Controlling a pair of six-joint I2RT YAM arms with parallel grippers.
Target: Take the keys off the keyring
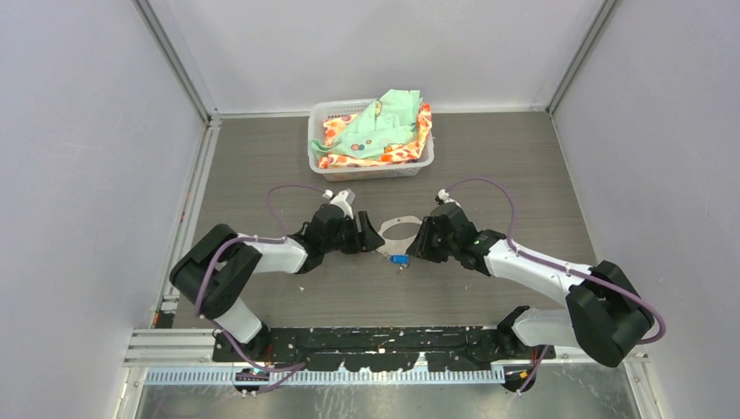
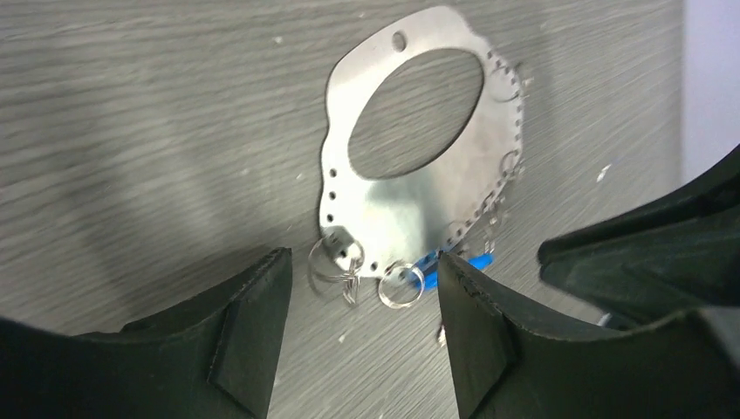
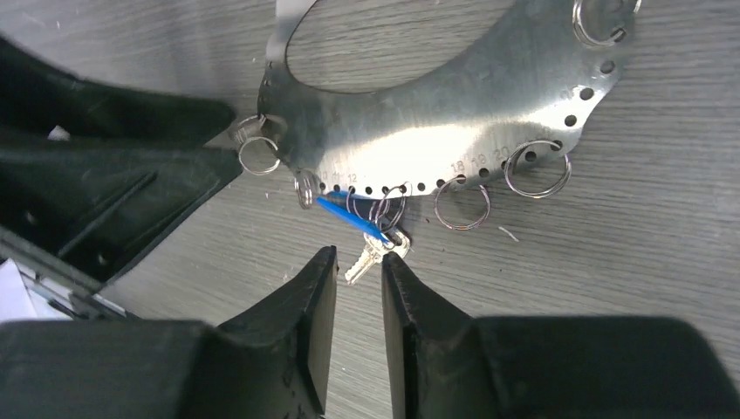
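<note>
While low, left hand [image 2: 364, 262], right hand [image 3: 358, 258] beside keyring [image 2: 412, 208].

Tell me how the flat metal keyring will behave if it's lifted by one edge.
The keyring looks like thin sheet metal lying flat, so it is probably light, fairly stiff and hard to get under. Its shiny face likely slips in a grip. The loose loops and keys would probably dangle and swing.
</note>
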